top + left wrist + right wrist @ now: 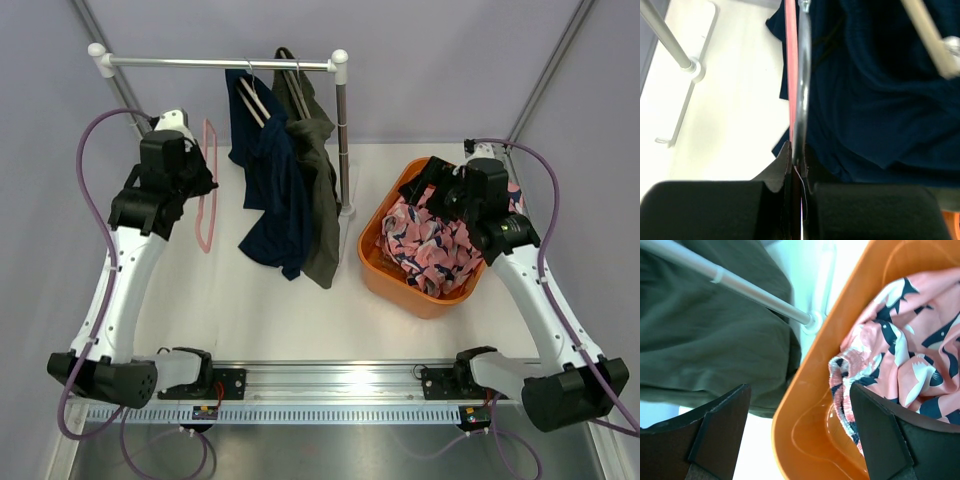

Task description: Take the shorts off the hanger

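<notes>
The navy shorts (268, 190) and the olive shorts (318, 190) hang side by side on hangers from the white rail (220, 63). The pink patterned shorts (432, 245) lie in the orange basin (385, 268). My left gripper (200, 184) is left of the navy shorts and shut on a bare pink hanger (207, 205). In the left wrist view the jaws (796, 160) pinch that hanger (791, 65) and its metal hook (803, 75), with the navy shorts (880, 100) just beyond. My right gripper (436, 186) hangs open and empty over the basin's near-rack end (807, 440), beside the pink shorts (915, 365).
The rack's upright pole (344, 140) and its foot stand between the olive shorts and the basin; the pole (755, 292) and the olive shorts (705, 340) show in the right wrist view. The rack's other foot (690, 70) lies left of the hanger.
</notes>
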Robot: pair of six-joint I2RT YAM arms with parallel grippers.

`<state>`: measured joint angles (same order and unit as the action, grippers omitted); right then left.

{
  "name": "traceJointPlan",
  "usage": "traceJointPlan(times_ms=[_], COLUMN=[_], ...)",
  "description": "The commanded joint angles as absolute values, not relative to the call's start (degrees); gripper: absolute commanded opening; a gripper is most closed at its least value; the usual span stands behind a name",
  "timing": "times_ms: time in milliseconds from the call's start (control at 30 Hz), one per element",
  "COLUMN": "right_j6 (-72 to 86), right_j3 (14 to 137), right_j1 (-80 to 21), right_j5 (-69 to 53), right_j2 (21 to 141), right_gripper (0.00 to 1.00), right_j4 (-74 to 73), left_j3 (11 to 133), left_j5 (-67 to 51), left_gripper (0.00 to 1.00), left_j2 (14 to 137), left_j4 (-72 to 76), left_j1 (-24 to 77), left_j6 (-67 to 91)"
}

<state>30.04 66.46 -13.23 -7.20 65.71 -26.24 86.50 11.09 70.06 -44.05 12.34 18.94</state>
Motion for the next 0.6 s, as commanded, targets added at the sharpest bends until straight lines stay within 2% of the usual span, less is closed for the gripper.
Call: traceJointPlan(times_ms=[0, 133, 567], right_j6=[28.13, 27.25, 26.01], right_j3=[70.48, 71.19, 69.96], right_j1=[-13.10, -13.18, -13.18], right_j5=[-9.49, -10.46, -12.92], right_j2=[63.11, 61.70, 59.50], right_gripper=[0.89, 0.90, 0.91], right_j4=[-27.25, -27.51, -25.75], left_j3=[91.58, 92.37, 99.75], left_j5=[-6.34, -14.67, -17.93], left_gripper=[0.00, 0.00, 0.00], left_j2=[73.02, 75.58, 83.14], left_j4=[-38.34, -32.80, -26.37], left_j1=[5.21, 1.85, -1.22], left_j6=[15.65, 13.54, 13.09])
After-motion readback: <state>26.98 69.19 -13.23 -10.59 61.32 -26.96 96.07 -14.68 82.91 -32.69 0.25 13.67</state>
